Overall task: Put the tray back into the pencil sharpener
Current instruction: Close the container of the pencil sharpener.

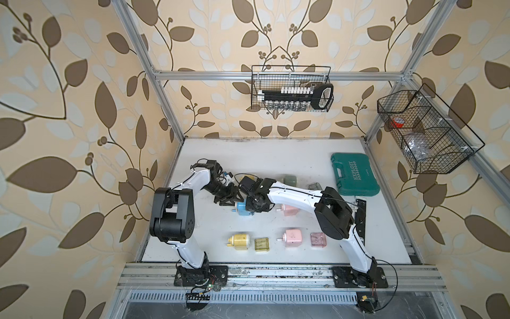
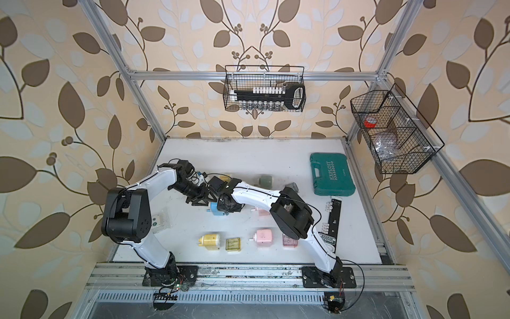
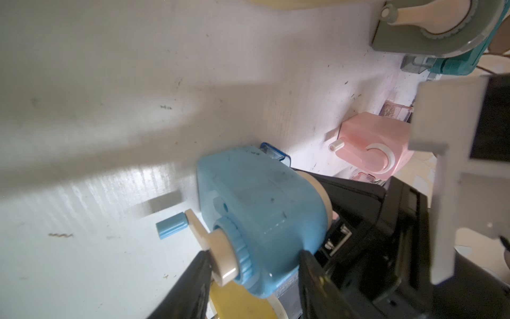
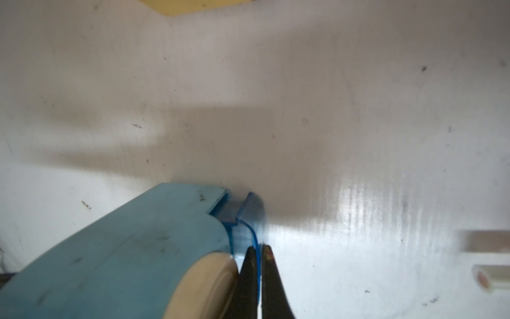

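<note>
Nearest the arm bases you have a row on the white table [image 1: 276, 154]: a yellow sharpener [image 1: 239, 241], a yellow tray [image 1: 261, 244], a pink sharpener [image 1: 293, 237] and a pink tray [image 1: 318, 239], each apart from the next.

Further in, at mid-table, your two arms meet over the blue pencil sharpener [image 3: 262, 215]. Your left gripper [image 3: 254, 255] is part open around its body, one finger by the cream crank hub and the other on the opposite side.

Your right gripper [image 4: 259, 250] is pinched tight on the thin end wall of the clear blue tray [image 4: 249, 212]. The tray sits partway in the sharpener's slot. Its end wall stands off the body with a gap showing.

Just this side of your right forearm lies a second pink sharpener [image 1: 289, 210]. Behind that is a green sharpener [image 1: 289, 181], and the green tool case [image 1: 354, 174] lies toward the far right corner. On the back wall hangs a wire basket [image 1: 292, 88].
</note>
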You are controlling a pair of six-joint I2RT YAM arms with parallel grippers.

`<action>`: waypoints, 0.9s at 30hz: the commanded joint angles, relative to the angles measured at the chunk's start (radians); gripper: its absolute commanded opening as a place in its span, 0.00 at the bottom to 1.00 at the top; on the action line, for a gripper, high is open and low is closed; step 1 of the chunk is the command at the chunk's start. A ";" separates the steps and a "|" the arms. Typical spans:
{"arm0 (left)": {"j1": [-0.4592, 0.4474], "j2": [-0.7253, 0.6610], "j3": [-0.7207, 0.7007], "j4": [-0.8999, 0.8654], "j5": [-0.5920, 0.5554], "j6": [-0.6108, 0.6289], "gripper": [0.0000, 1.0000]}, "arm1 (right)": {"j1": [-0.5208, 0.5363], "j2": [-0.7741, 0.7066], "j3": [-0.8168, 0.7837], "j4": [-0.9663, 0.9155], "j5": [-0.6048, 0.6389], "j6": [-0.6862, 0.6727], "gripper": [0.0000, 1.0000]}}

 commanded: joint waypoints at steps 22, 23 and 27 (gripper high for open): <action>-0.005 0.055 -0.016 -0.025 -0.134 0.015 0.51 | -0.002 -0.084 -0.032 0.019 -0.010 -0.029 0.05; -0.005 0.056 -0.016 -0.025 -0.136 0.015 0.51 | -0.003 -0.085 -0.032 0.016 -0.008 -0.030 0.06; -0.004 0.058 -0.014 -0.025 -0.137 0.015 0.51 | -0.003 -0.092 -0.033 0.002 -0.002 -0.031 0.10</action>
